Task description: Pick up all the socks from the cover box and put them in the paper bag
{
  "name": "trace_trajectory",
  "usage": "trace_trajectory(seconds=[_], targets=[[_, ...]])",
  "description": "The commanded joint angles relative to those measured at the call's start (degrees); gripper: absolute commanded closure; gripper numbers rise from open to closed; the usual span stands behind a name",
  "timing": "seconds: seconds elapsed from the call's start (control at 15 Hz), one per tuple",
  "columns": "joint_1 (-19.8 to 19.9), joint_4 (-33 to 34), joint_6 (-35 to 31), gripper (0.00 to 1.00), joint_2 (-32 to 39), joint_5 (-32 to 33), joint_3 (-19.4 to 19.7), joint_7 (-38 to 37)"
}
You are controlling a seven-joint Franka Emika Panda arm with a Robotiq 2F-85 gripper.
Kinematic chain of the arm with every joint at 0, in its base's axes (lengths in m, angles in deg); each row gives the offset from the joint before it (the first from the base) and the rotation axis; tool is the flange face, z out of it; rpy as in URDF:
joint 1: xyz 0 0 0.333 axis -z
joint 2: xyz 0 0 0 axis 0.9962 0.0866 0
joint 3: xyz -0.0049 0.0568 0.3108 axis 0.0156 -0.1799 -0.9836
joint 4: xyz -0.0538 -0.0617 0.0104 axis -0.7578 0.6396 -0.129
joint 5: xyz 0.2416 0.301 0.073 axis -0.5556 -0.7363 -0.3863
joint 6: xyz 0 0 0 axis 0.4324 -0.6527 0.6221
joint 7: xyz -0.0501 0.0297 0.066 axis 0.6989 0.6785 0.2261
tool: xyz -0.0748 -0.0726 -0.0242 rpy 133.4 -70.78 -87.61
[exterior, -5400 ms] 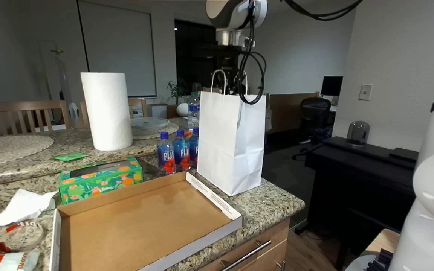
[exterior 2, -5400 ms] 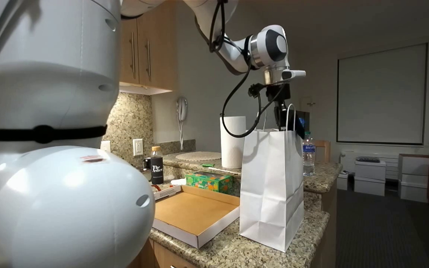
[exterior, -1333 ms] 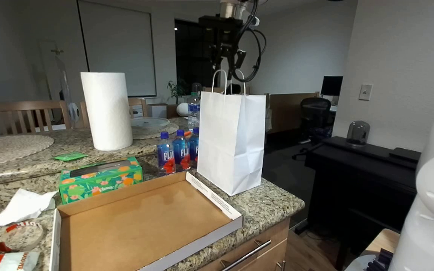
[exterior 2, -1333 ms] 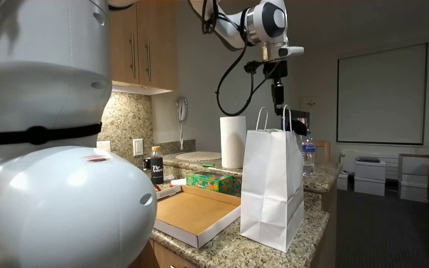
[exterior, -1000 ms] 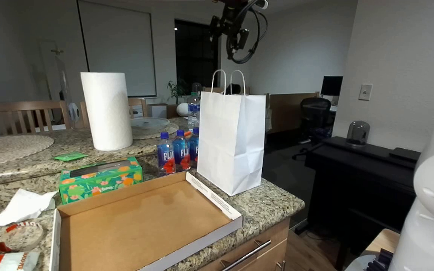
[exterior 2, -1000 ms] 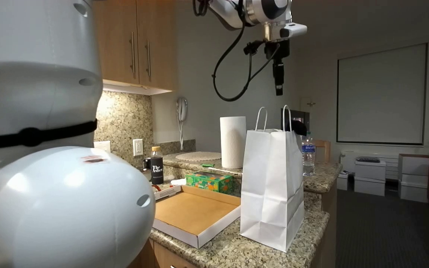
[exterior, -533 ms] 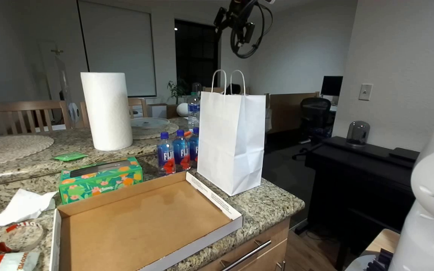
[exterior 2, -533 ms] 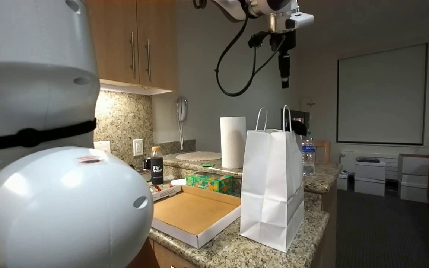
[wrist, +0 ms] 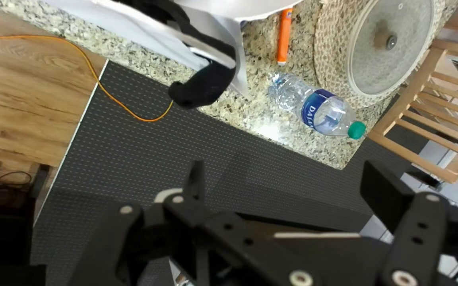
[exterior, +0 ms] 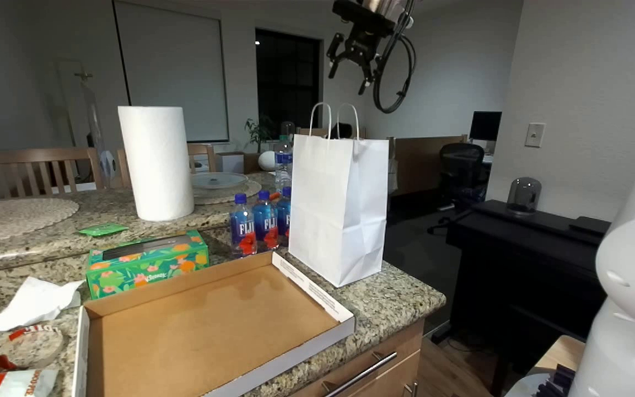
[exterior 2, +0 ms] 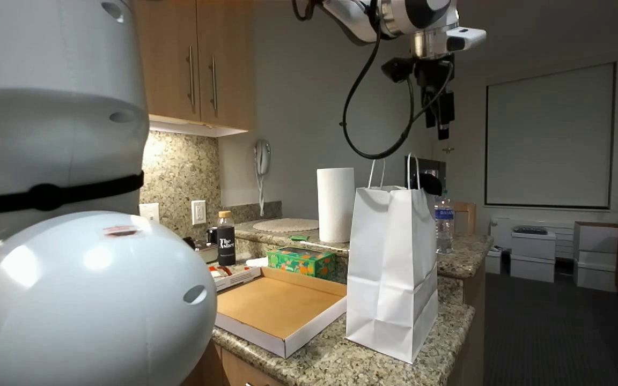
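The white paper bag (exterior: 339, 209) stands upright on the granite counter beside the cover box (exterior: 213, 325), a shallow lid whose brown floor shows no socks. A black sock (wrist: 207, 85) lies across the bag's far rim in the wrist view, its end hanging outside. That same black sock (exterior 2: 428, 184) shows at the rim in an exterior view. What lies deeper in the bag is hidden. My gripper (exterior: 348, 80) is up in the air beyond the bag, higher than its handles. Its jaws stand wide apart in the wrist view, with only dark carpet seen between the fingertips (wrist: 196, 174).
A clear bottle (wrist: 312, 105) with a green cap and an orange marker (wrist: 284, 37) are near the bag in the wrist view. Several Fiji bottles (exterior: 243, 226), a tissue box (exterior: 146, 264) and a paper towel roll (exterior: 156, 165) stand along the counter.
About five seconds ago the gripper was down at the bag's mouth with the black material; it opened and rose, leaving the sock on the rim. Lately it has moved sideways beyond the bag and slightly lower.
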Motion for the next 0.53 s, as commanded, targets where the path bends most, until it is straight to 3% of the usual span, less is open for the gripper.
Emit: trace_trajectory(seconds=[0.0, 0.47], targets=[[0.83, -3.28, -4.24, 0.00, 1.10, -4.33, 0.59, 9.42], [2.65, -3.10, -2.80, 0.00, 7.69, -16.33, 1.96, 20.38]])
